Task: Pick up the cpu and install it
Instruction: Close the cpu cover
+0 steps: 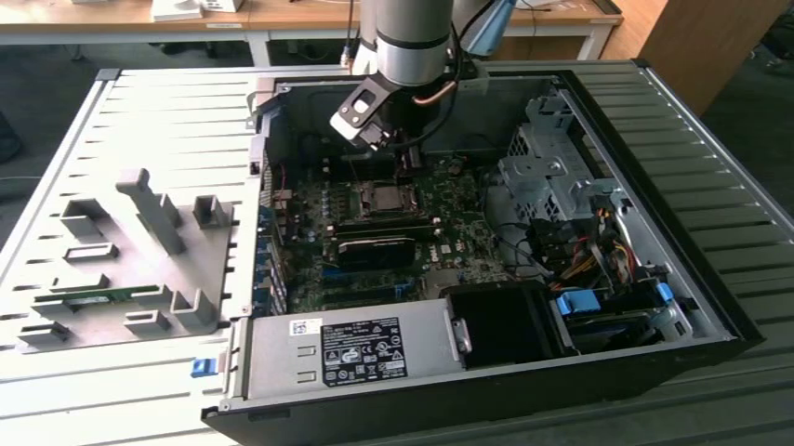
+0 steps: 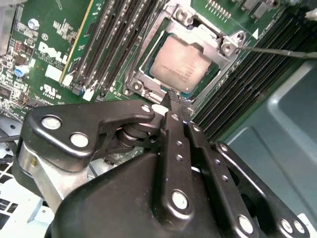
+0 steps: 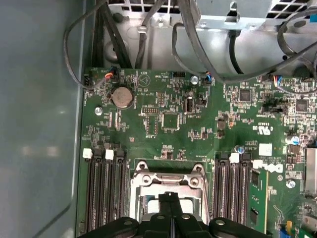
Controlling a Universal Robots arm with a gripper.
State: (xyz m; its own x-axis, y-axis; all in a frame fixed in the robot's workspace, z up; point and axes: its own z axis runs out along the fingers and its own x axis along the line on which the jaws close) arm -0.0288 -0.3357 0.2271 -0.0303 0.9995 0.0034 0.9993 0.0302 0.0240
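Observation:
The cpu [image 2: 181,67], a dull silver square chip, lies flat inside the dark metal-framed socket [image 2: 143,64] on the green motherboard. My gripper [image 2: 174,99] hangs just above the socket's edge, its two thin black fingers pressed together with nothing between them. In the first wrist view the gripper [image 3: 170,197] hovers over the socket [image 3: 168,179], and a strip of the cpu [image 3: 147,204] shows beside the tips. In the exterior view the gripper [image 1: 404,170] reaches down into the open computer case, right over the socket [image 1: 385,197].
Black memory slots [image 3: 105,193] flank the socket, with a green memory stick [image 3: 257,198] in one. Cables [image 3: 143,34] run along the case wall. A grey fixture tray [image 1: 125,251] lies on the exterior view's left. The power supply [image 1: 360,348] and drive cage [image 1: 559,172] crowd the case.

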